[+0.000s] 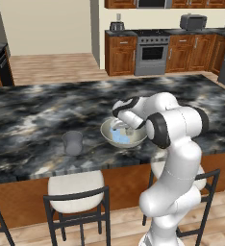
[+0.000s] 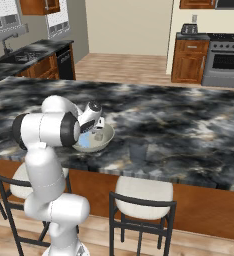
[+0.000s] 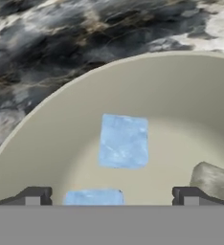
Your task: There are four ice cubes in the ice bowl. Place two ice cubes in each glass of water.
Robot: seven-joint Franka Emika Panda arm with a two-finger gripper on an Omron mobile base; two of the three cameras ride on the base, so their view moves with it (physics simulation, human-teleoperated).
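Note:
The beige ice bowl (image 1: 107, 129) (image 2: 108, 136) (image 3: 61, 134) sits near the front edge of the dark marble counter. Pale blue ice cubes (image 1: 120, 138) (image 2: 85, 141) lie in its bottom. My gripper (image 1: 123, 129) (image 2: 96, 130) (image 3: 111, 198) reaches down into the bowl, open, with an ice cube between its fingers. In the hand view one ice cube (image 3: 123, 141) lies just ahead of the fingertips (image 3: 35, 196) and another ice cube (image 3: 93, 196) sits between them. One glass of water (image 1: 72, 142) stands left of the bowl, another glass (image 2: 138, 151) to its right.
Padded bar stools (image 1: 76, 190) (image 2: 143, 192) stand against the counter's front. A pale greyish lump (image 3: 212, 181) rests in the bowl beside the right fingertip. A stove (image 1: 152, 53) and wooden cabinets (image 1: 120, 55) line the far wall.

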